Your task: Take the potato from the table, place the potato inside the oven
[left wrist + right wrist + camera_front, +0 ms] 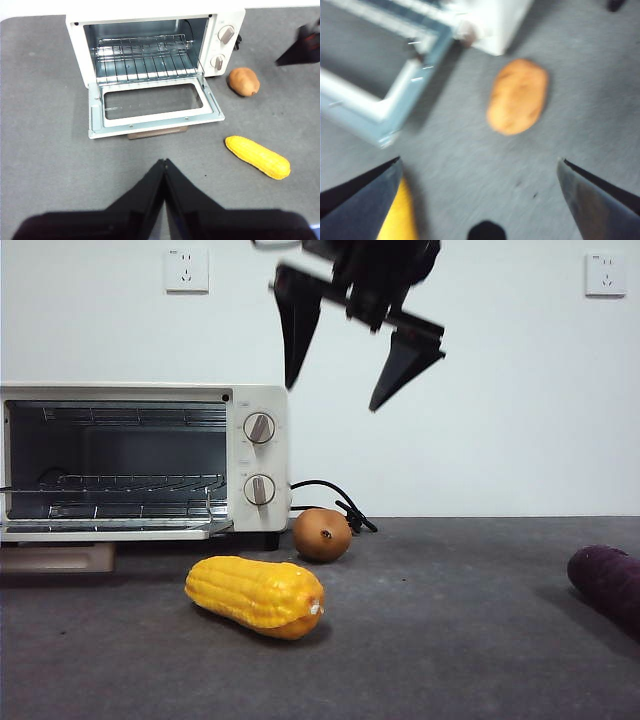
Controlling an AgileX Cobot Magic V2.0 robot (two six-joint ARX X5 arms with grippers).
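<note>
Resting on the desk just right of the oven's lower corner, at the middle of the front view, the potato is recorded as a small orange-brown oval with a dark spot facing the camera; it is untouched by either gripper. In the right wrist view it is seen blurred, above centre, between and beyond the two spread jaws.

Oven: cream-white box occupying the left of the front view, door dropped open and flat, wire rack visible inside, two round knobs on its right panel. A black cord is seen trailing behind the potato.

Corn cob: yellow, laid on the desk in the lower centre of the front view, near the potato but apart from it, in front of the oven's right corner.

Purple vegetable: dark, partly cut off at the right edge of the front view, well apart from the potato.

Right gripper: hung in the upper centre of the front view, above the potato and clear of it; jaws spread wide, nothing held.

Left gripper: seen at the bottom of the left wrist view, over bare desk in front of the open oven door; jaws pressed together, nothing between them.

Two wall sockets are noted in the upper corners of the front view.
</note>
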